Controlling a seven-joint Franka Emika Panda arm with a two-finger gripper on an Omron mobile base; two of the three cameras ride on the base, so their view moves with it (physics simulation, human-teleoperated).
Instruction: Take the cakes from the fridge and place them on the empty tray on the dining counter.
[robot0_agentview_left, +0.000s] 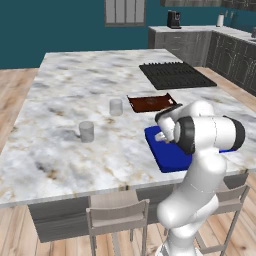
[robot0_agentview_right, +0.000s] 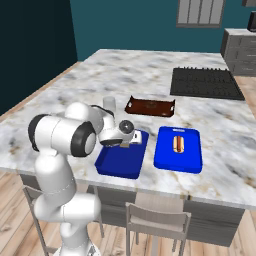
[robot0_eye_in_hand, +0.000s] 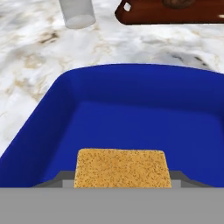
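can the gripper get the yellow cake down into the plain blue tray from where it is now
Probably yes. The gripper hangs right over the blue tray with the yellow cake between its fingers, and the tray floor ahead looks bare, so nothing seems to block the way down.

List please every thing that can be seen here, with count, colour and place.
dining counter: one, white-grey marbled, centre.
cooktop: one, black, far side of counter.
blue tray: one, deep blue, near edge, under the gripper.
second blue tray: one, blue, beside the first, holds a hot-dog-like item.
brown tray: one, dark brown, behind the blue trays.
cups: two, pale grey, on the counter.
yellow-orange cake: one, between the jaws, over the blue tray.
stools: grey, in front of the counter.
gripper: one, white with dark tips, over the blue tray.
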